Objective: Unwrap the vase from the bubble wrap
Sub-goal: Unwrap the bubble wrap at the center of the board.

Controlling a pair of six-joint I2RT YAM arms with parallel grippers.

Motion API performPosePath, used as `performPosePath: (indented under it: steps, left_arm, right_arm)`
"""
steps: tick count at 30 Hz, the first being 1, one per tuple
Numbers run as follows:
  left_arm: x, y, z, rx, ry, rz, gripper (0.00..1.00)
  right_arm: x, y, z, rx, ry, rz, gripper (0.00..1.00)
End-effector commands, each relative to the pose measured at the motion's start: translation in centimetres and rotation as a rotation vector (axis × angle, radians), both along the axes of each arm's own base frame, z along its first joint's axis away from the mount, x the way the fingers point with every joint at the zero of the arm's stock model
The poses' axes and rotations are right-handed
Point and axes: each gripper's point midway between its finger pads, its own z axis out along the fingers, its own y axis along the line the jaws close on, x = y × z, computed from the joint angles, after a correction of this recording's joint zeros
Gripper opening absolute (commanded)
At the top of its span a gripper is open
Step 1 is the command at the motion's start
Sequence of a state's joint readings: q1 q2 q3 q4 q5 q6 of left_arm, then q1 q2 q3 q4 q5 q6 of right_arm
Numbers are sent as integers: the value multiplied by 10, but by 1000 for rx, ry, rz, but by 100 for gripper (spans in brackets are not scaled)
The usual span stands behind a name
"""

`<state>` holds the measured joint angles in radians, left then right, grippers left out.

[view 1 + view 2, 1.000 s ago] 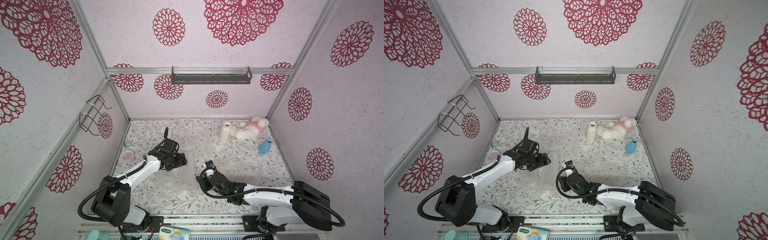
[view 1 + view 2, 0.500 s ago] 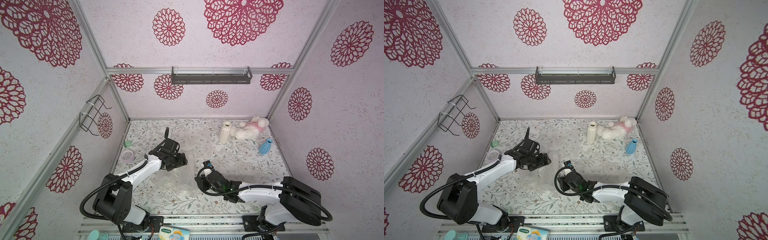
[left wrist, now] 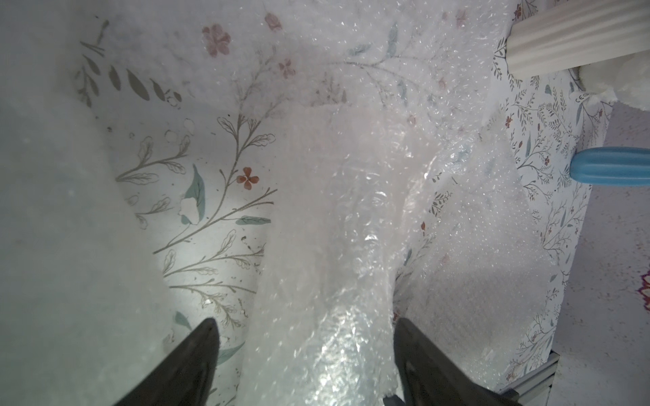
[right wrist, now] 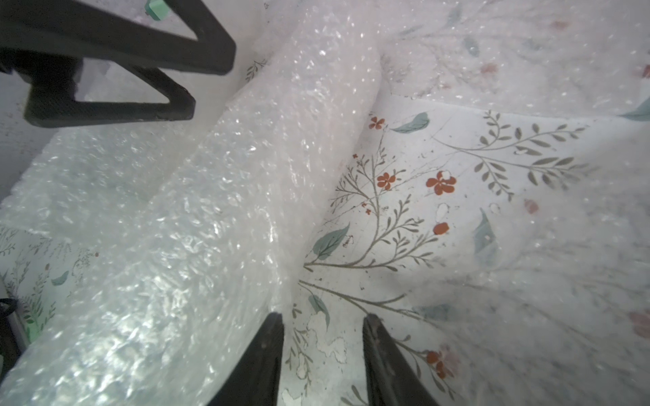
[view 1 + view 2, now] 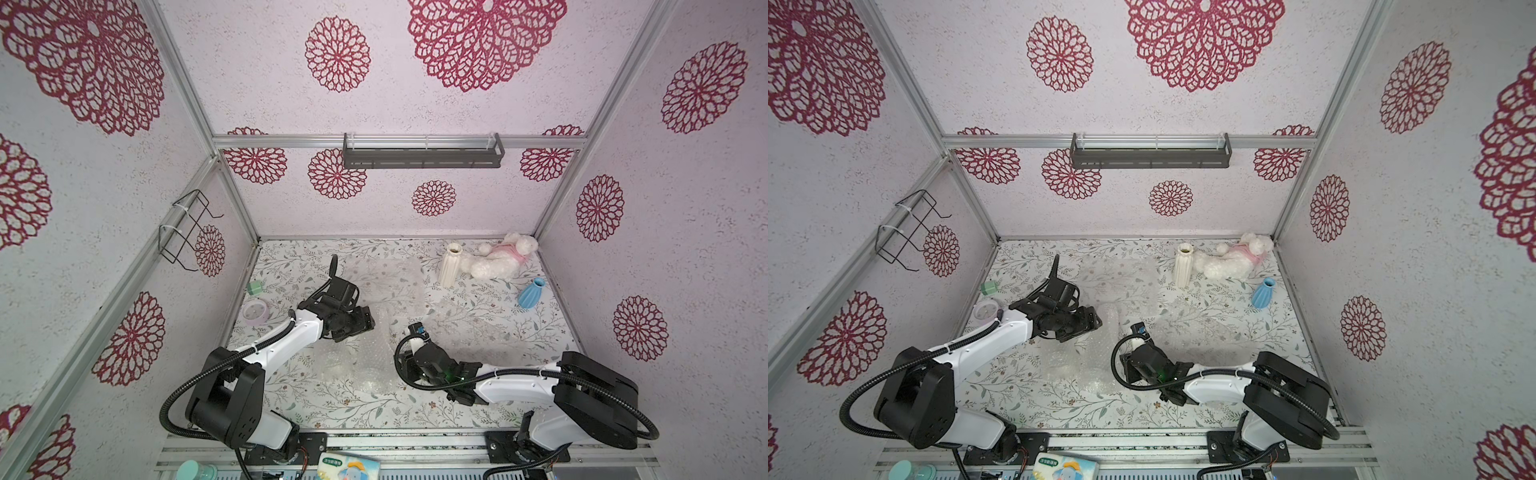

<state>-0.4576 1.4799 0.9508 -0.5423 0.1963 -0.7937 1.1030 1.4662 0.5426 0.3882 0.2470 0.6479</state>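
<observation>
- Left gripper (image 3: 306,327): jaws wide, straddling the bubble wrap (image 3: 334,246) roll, not visibly clamped.
- Right gripper (image 4: 323,320): jaws narrow, empty; roll just beside one finger.
- Vase inside: probably, too hazy to confirm.
- Step: finding a loose edge. Next: pinch it, peel away.

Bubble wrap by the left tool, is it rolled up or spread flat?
Rolled up: the bubble wrap forms a thick crinkled tube lying between the left tool's open fingers. What it holds inside, I cannot tell.
</observation>
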Motion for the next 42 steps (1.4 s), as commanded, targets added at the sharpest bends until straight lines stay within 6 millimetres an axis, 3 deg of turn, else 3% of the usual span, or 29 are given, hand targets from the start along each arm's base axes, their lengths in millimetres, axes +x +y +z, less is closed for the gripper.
performPosePath:
  steps: [1,14,24,31,42]
  left_arm:
    - [8,-5,8,-15,-32,1,80]
    - [9,-7,3,-26,-31,-5,77]
    - [11,-11,-2,-41,-27,-7,74]
    - [12,-13,-4,-51,-20,-6,73]
    - [9,-11,-4,-45,-20,-2,73]
  right_arm:
    - [6,-11,-3,-11,0,-54,38]
    - [8,-10,9,11,-25,-55,36]
    - [7,4,31,96,-47,-9,36]
    - [7,18,19,112,-11,12,36]
    - [12,5,-3,49,19,-41,25]
